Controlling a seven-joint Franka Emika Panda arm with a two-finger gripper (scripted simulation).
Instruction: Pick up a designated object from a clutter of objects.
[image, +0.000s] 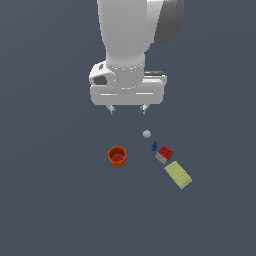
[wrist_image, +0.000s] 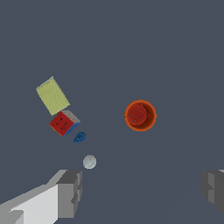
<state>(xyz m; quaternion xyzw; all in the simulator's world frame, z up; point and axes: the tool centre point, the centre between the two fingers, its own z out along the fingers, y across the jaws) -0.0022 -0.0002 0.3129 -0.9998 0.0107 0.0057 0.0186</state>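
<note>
Jaws of the gripper (image: 127, 109) stand wide apart and hold nothing, the two fingertips (image: 113, 109) pointing straight down from the white hand, above the dark grey bench (image: 50, 200) and touching none of the items; the wrist view shows one grey finger (wrist_image: 70, 192) at one edge and the other at the opposite edge, with bare bench between them. Going from near to far in the exterior view, the pale yellow flat block (image: 178, 174) lies nearest, flat on the bench and turned at a slant, toward the exterior view's right. Just beyond it sits the red-and-grey cube (image: 164, 153), tilted on a corner-wise angle and close beside the block's far end; whether the two touch cannot be told. On the exterior view's left, well apart from that group, the orange-red cup (image: 117, 156) stands upright with its mouth up. Just beside the cube's far left corner is the tiny blue piece (image: 154, 146), too small to make out its shape. Farthest of the clutter is the small pale grey-white ball (image: 146, 133), resting on the bench by itself, near the blue piece but apart from it, and lying below and slightly nearer than the gripper's right-hand fingertip in the exterior view.
</note>
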